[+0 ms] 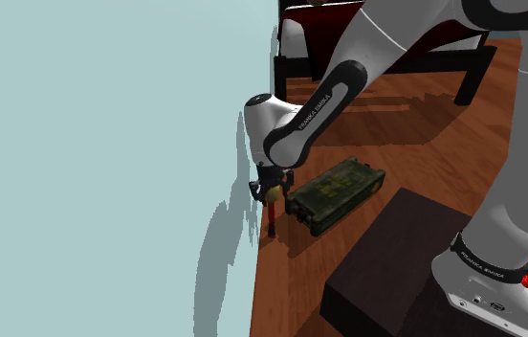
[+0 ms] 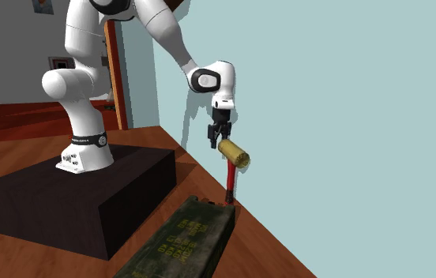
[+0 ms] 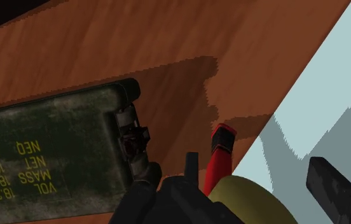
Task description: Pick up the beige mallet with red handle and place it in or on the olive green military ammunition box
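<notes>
Hand [image 2: 221, 136] was open at the mallet [image 2: 233, 153], not yet gripping the beige head. The red handle [image 2: 229, 178] hung down toward 6 o'clock, a bit tilted, with its tip right at the floor [image 2: 265, 251] beside the wall [image 2: 335, 118]. Couldn't tell if the tip was touching the floor or just clear of it. The ammo box [image 2: 183, 235] lay flat on the floor, lettered face up. It sat at 7 o'clock from the mallet in the second exterior view and 3 o'clock in the shoulder view, near the handle tip but apart from it.

Risks as judged:
- The grip would be on a rounded head with a long handle below, so the mallet could swivel or roll in the grasp. In the wrist view the finger [image 3: 333, 188] on the wall side stood clear of the head. Once gripped, a quick move could shake it loose.
- The handle was very low. Going sideways to the box without lifting first would likely drag the tip or ram the box end. That would shove the box or lever the mallet out.
- The wall was close, so a swinging handle could knock it.
- The box top was narrow. A handle-first drop from height would probably topple the mallet onto the floor, and the round head could roll off. It was better laid along the box.
</notes>
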You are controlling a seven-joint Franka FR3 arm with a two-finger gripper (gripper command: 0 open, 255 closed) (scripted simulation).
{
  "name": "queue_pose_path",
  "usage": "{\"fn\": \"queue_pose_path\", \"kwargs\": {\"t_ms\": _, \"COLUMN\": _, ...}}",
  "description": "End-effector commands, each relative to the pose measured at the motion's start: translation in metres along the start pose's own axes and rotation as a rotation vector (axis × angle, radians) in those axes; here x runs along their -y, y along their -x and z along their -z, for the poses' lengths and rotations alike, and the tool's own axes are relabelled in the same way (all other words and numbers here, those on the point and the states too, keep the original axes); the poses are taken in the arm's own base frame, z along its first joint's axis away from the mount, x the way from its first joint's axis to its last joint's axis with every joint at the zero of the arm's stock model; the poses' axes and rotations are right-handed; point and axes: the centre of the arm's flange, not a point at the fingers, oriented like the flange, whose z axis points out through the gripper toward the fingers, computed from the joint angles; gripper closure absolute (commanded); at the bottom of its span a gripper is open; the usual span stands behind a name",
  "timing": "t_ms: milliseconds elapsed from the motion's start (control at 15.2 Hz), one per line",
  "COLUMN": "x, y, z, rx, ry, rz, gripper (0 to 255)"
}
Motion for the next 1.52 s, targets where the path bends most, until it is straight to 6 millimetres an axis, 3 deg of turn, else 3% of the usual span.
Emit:
{"fn": "queue_pose_path", "kwargs": {"t_ms": 0, "x": 0.010, "y": -0.003, "z": 0.002, "rx": -0.048, "ry": -0.062, "rz": 0.005, "gripper": 255}}
{"fn": "queue_pose_path", "kwargs": {"t_ms": 264, "x": 0.006, "y": -0.003, "z": 0.003, "rx": -0.049, "ry": -0.062, "rz": 0.005, "gripper": 255}}
{"fn": "queue_pose_path", "kwargs": {"t_ms": 660, "x": 0.003, "y": -0.001, "z": 0.034, "rx": -0.049, "ry": -0.062, "rz": 0.005, "gripper": 255}}
{"fn": "queue_pose_path", "kwargs": {"t_ms": 726, "x": 0.002, "y": 0.001, "z": 0.023, "rx": -0.029, "ry": -0.043, "rz": 0.006, "gripper": 255}}
{"fn": "queue_pose_path", "kwargs": {"t_ms": 792, "x": 0.002, "y": 0.001, "z": 0.023, "rx": -0.029, "ry": -0.043, "rz": 0.006, "gripper": 0}}
{"fn": "queue_pose_path", "kwargs": {"t_ms": 1452, "x": -0.012, "y": -0.070, "z": -0.075, "rx": -0.131, "ry": -0.005, "rz": -0.258, "gripper": 0}}
